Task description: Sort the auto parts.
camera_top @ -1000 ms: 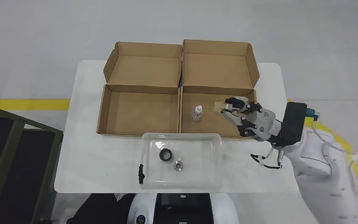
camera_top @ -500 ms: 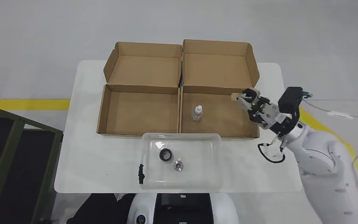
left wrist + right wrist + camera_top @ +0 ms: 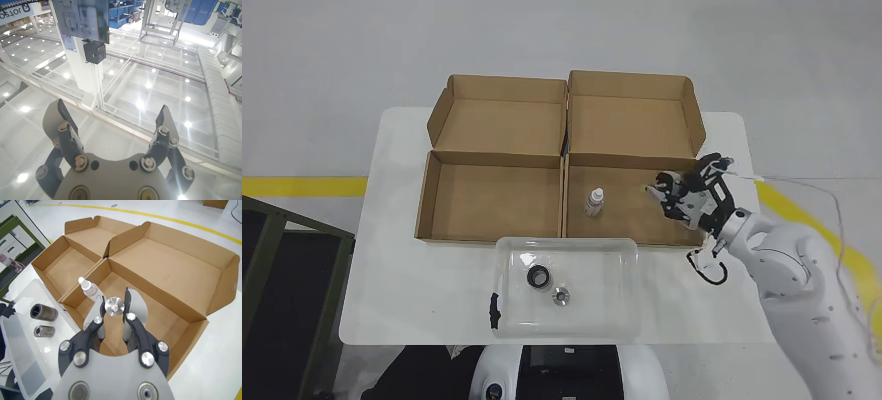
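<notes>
In the top view, the right gripper hangs right of centre, over the right end of the right box. From there the piece between its fingers is too small to make out. The right wrist view settles it: the right gripper is clamped on a round, bright metal disc, gripped at its rim with its flat face toward the camera, in the air over the floor of the right box.

A white-capped bottle stands upright at the left end of the right box. In the wrist view the bottle sits just past the gripper's fingertips. The left box adjoins it, and both lids lie open toward the upper edge of the frame.

Below the boxes, at lower centre, a clear tray rests on the white table. Inside it lie a dark sleeve and, just to its lower right, a smaller grey bushing. From above, both look like rings. The wrist view shows the sleeve and the bushing as short cylinders standing on end, near each other but apart.

The left wrist view shows the left gripper pointing up at a lit ceiling, its fingers spread wide with nothing between them.
</notes>
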You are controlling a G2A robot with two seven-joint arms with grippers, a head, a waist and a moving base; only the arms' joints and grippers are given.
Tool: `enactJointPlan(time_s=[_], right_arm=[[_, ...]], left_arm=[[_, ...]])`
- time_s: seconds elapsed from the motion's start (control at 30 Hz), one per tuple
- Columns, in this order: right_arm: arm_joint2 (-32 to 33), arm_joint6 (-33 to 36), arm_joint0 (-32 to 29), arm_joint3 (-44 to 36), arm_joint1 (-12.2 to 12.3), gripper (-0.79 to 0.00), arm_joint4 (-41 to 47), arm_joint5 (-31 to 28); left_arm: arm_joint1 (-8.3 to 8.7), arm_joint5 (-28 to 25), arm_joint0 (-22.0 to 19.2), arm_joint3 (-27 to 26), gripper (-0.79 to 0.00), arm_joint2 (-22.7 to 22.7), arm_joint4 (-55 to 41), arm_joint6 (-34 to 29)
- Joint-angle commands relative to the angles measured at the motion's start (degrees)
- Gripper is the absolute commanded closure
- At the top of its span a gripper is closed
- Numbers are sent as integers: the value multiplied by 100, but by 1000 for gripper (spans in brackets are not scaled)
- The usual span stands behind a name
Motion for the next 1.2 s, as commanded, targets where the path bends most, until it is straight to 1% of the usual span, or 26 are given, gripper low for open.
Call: enactJointPlan(time_s=[0.0,0.2,0.63,0.93,1.13,1.17], right_arm=[[-184,68,169,126,-22,0,-106,85],[-693,365,602,495,-93,0,-487,392],[-1569,898,1314,1064,-265,0,-949,757],[-1931,993,1668,1479,-383,0,-1090,962],[-2066,1050,1787,1625,-439,0,-1152,1048],[-2082,1062,1803,1646,-446,-9,-1159,1054]], left_arm=[[0,0,0,0,-785,0,0,0],[0,0,0,0,-785,0,0,0],[0,0,0,0,-785,0,0,0],[0,0,0,0,-785,0,0,0],[0,0,0,0,-785,0,0,0],[0,0,0,0,-785,0,0,0]])
